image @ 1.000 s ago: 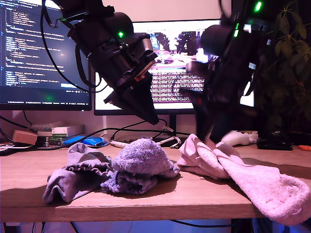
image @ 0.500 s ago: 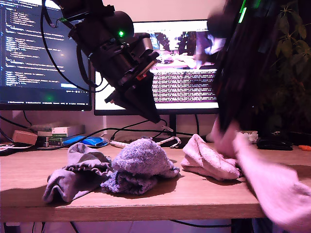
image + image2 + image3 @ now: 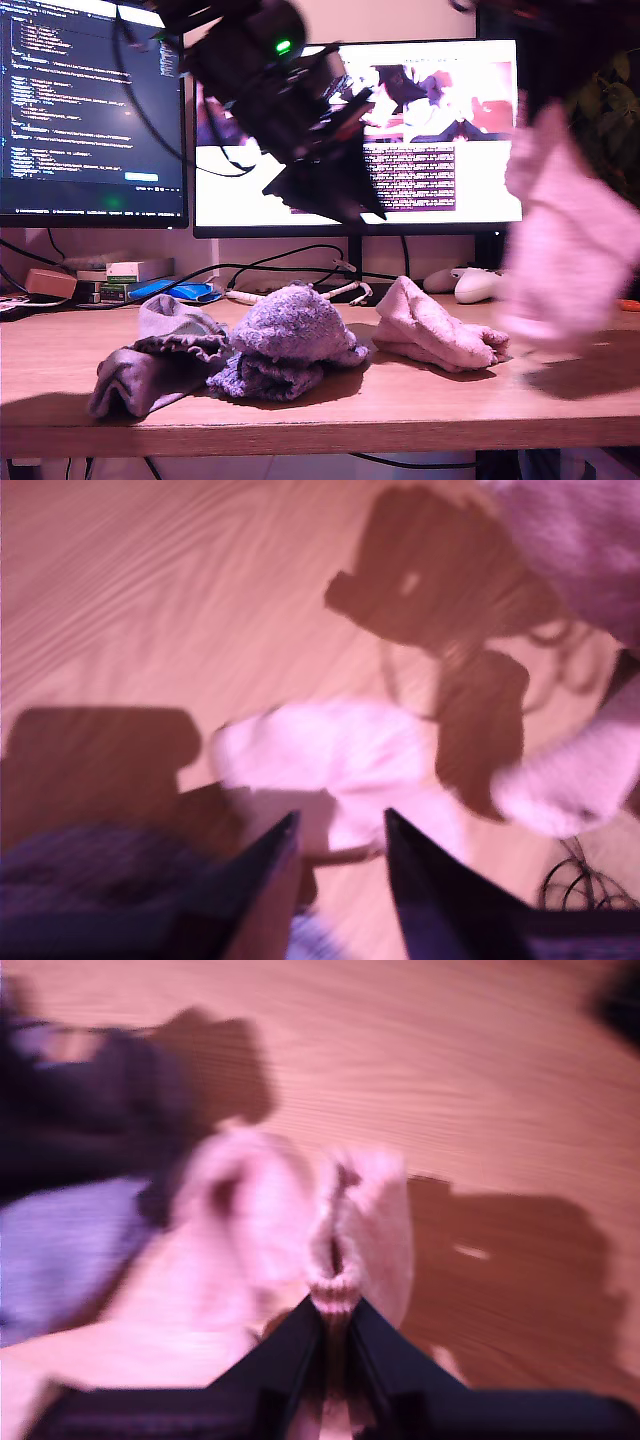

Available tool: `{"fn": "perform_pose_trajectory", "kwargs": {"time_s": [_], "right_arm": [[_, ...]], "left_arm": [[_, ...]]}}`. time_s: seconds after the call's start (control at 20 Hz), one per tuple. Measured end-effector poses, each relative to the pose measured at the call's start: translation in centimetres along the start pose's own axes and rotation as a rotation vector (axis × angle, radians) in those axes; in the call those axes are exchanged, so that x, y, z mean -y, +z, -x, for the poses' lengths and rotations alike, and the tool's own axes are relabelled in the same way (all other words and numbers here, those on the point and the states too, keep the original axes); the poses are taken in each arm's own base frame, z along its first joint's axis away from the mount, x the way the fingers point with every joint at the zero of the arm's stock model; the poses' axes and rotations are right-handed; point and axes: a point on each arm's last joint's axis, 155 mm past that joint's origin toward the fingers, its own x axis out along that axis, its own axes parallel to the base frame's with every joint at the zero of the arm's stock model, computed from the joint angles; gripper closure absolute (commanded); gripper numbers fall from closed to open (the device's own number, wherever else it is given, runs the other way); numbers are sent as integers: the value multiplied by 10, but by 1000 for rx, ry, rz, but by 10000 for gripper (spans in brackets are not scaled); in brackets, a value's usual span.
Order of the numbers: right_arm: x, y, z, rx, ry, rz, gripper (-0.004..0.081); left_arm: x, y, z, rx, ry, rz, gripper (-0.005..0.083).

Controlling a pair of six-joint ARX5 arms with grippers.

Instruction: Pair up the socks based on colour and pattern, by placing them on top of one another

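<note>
My second gripper (image 3: 335, 1328) is shut on a fluffy pale pink sock (image 3: 566, 250), which hangs blurred in the air at the exterior view's right; the gripper itself is out of that view. A second pink sock (image 3: 436, 332) lies folded on the wooden table (image 3: 400, 405). My first gripper (image 3: 366, 208) hovers above it, open, with nothing between its fingers (image 3: 262, 870); the first wrist view shows the folded pink sock (image 3: 330, 755) below it. To the exterior view's left lie fuzzy blue-purple socks (image 3: 290, 338) in a heap and grey socks (image 3: 150, 362) in another.
Two monitors (image 3: 90, 100) stand behind the table. A white game controller (image 3: 478, 285) lies at the back towards the exterior view's right, near a plant (image 3: 610, 130). Cables (image 3: 300, 268), small boxes (image 3: 125, 272) and a blue object (image 3: 180, 290) line the back edge.
The second gripper has raised the long pink sock off the table's front corner into the air. The first gripper has swung towards the exterior view's right and now hangs over the folded pink sock.
</note>
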Motion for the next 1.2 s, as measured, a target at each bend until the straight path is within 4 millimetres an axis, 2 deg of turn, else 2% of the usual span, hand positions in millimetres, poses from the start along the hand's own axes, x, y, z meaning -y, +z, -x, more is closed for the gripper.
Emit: {"fn": "perform_pose_trajectory", "kwargs": {"time_s": [0.25, 0.45, 0.7, 1.0, 1.1, 1.15, 1.2], "right_arm": [[35, -7, -2, -29, -58, -77, 783], [40, -6, -2, -23, -65, -90, 783], [43, -5, -2, -18, -69, -94, 783], [45, -4, -2, -15, -72, -99, 783], [45, -3, -2, -10, -73, -99, 782], [45, -2, -2, -5, -72, -99, 783], [45, -1, -2, -2, -73, -99, 782]], "left_arm": [[2, -19, -3, -75, 50, 210, 371], [3, -40, -9, -149, 85, 313, 359], [19, -65, -39, -236, 67, 327, 359], [23, -56, -45, -196, 44, 341, 361], [22, -56, -54, -189, 29, 363, 391], [21, -59, -59, -196, 29, 378, 460], [20, -62, -65, -201, 29, 387, 567]]}}
